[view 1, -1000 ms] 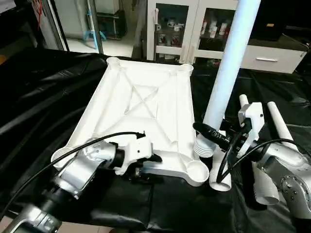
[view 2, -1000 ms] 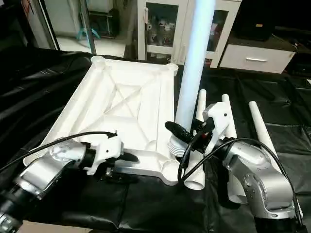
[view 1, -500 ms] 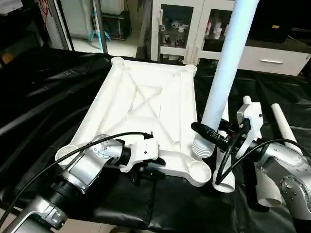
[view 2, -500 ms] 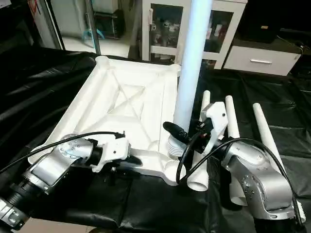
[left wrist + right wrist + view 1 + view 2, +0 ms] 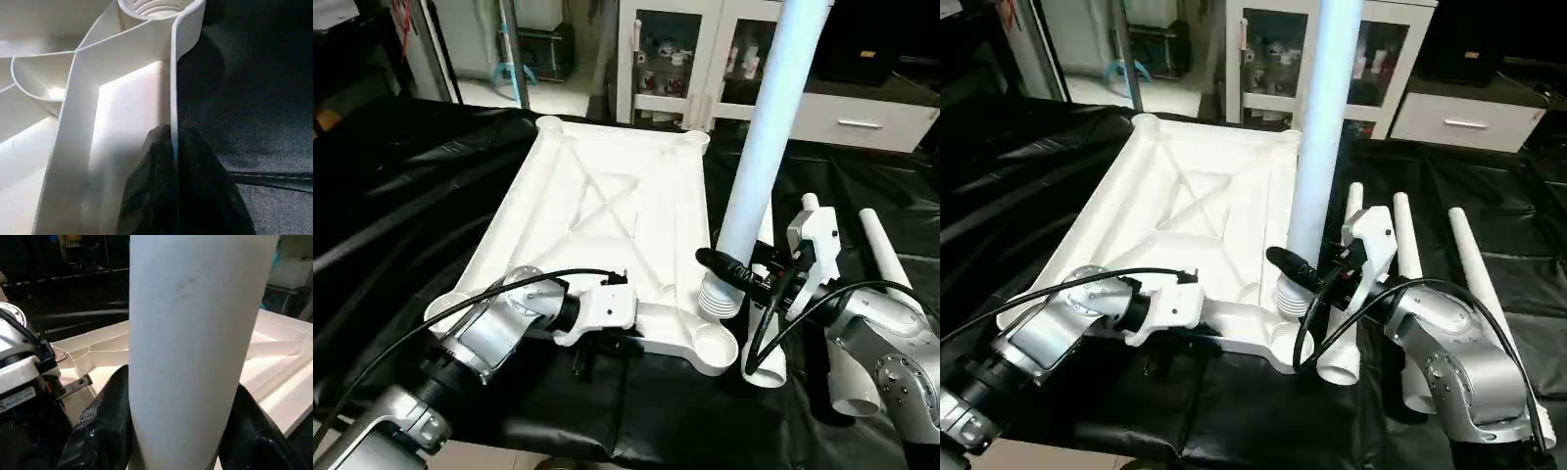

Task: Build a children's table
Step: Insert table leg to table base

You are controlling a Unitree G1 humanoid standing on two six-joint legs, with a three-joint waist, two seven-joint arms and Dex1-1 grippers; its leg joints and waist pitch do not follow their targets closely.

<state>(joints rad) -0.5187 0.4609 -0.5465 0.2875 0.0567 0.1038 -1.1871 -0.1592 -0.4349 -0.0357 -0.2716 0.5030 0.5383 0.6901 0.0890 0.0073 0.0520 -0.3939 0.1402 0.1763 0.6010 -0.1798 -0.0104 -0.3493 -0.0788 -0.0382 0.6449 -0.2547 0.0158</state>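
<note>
Behind: glass-fronted cabinets [image 5: 675, 59] and a white drawer unit [image 5: 862, 117]. In front: a surface draped in black sheeting [image 5: 401, 186].

Lying on the sheeting, underside up: the white tabletop [image 5: 597, 211], X-ribs and round corner sockets exposed, all four sockets unfilled. Near right corner socket [image 5: 712, 343] just below and beside the threaded end of the raised leg [image 5: 754, 176].

Left gripper [image 5: 173, 147] at the near edge of the top, fingers [image 5: 146, 196] pinching the thin vertical rim wall, one on each side, seen closely from the left wrist. Looks like a bracing grip to keep the top from sliding.

Right gripper [image 5: 744, 279] clamped round the lower part of the leg, fingers [image 5: 105, 426] spread to the tube's width and pressed against both flanks. Leg close to upright, leaning slightly, ribbed tip hanging just above the rim beside the socket, not yet seated.

Three further legs [image 5: 1405, 245] lying side by side on the sheeting to the right of the top, partly hidden behind the right forearm.

Step in hand, by judgement: fitting the first leg into the near right socket. Next move likely calls for shifting the tip over the socket mouth, squaring the tube to vertical, then lowering and probably twisting the thread home while the left grip steadies the top. Risk: a tilted entry catching on the socket rim.
</note>
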